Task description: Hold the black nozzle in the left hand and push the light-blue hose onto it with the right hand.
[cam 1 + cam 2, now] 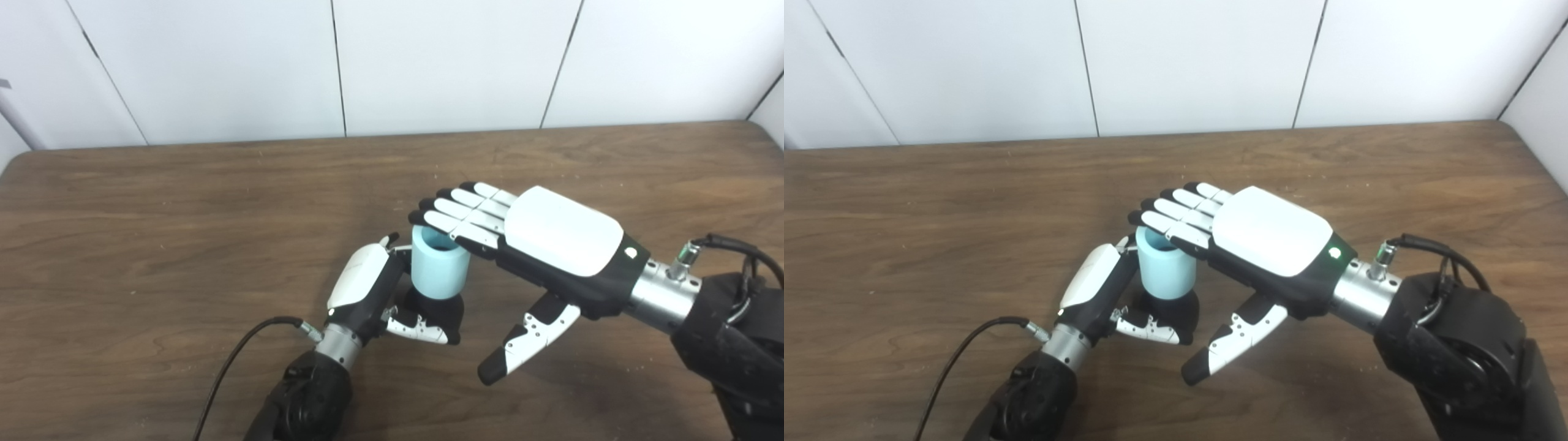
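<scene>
- Table [184, 202]: bare wood under both hands.
- Right hand [539, 245]: open and flat, holding nothing, fingers [453, 211] just above the hose rim.
- Left hand [373, 288]: closed round the nozzle base.
- Hose [438, 269]: upright on the nozzle; likely light and soft, so press evenly on top.
- Nozzle [444, 306]: mostly hidden, probably stiff.

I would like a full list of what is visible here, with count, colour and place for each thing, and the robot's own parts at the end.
light-blue hose: one short piece, light blue, upright at the table's middle, seated on the nozzle.
black nozzle: one, black, under the hose, in the left hand's grip.
table: one, brown wood, fills the lower view.
wall panels: white, behind the table.
left hand: one, white and black, closed around the nozzle.
right hand: one, white and black, fingers flat over the hose top, thumb apart.
</scene>
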Motion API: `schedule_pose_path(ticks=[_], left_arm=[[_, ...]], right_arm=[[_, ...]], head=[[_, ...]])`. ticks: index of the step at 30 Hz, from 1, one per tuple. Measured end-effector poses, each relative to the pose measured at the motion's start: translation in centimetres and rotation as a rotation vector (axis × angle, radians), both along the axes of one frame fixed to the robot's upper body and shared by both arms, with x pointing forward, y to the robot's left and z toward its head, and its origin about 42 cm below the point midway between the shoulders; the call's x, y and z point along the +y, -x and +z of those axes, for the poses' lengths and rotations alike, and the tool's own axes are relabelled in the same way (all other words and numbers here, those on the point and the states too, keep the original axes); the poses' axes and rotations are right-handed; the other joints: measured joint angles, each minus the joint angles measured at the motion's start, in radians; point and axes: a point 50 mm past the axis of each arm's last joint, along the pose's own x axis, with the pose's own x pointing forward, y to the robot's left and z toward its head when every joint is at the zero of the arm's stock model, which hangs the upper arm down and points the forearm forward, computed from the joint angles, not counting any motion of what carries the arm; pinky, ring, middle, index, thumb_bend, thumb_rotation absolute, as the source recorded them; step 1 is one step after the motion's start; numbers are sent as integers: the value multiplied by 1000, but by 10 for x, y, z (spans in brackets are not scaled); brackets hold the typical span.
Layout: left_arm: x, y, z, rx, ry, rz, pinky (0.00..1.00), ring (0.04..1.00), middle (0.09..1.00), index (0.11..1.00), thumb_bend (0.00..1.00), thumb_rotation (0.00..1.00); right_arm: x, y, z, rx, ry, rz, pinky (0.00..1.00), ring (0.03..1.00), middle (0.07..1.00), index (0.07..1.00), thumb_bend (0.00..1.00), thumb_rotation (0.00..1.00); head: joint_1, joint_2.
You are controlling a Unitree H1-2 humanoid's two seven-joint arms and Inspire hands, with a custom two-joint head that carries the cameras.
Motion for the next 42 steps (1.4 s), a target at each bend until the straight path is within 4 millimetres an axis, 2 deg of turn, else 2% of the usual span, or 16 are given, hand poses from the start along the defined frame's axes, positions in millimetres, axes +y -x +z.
schedule_pose_path(ticks=[5, 15, 20, 37, 39, 42], left_arm=[[-1, -1, 1, -3, -2, -2, 1000, 472, 462, 506, 502, 0], [-1, -1, 1, -2, -3, -2, 1000, 470, 467, 503, 502, 0], [-1, -1, 1, -2, -3, -2, 1000, 509, 455, 495, 500, 0], [-1, 0, 0, -1, -3, -4, 1000, 521, 452, 492, 499, 0], [-1, 0, 0, -1, -3, -4, 1000, 481, 466, 499, 502, 0], [-1, 0, 0, -1, -4, -3, 1000, 472, 470, 501, 502, 0]], right_arm=[[-3, -6, -12, 37, 15, -10, 1000, 1000, 1000, 1000, 698, 1000], [1, 2, -25, 26, -2, -15, 1000, 1000, 1000, 1000, 695, 1000], [2, 3, -27, 23, -1, -9, 1000, 1000, 1000, 1000, 698, 1000], [-4, 2, -34, 8, -7, -9, 1000, 1000, 1000, 1000, 696, 1000], [-6, -1, -36, 12, -6, -11, 1000, 1000, 1000, 1000, 696, 1000], [-9, -4, -38, 16, -9, -20, 1000, 1000, 1000, 1000, 696, 1000]], head=[[-2, 2], [0, 2], [-5, 2], [-8, 11], [-8, 11], [-8, 12]])
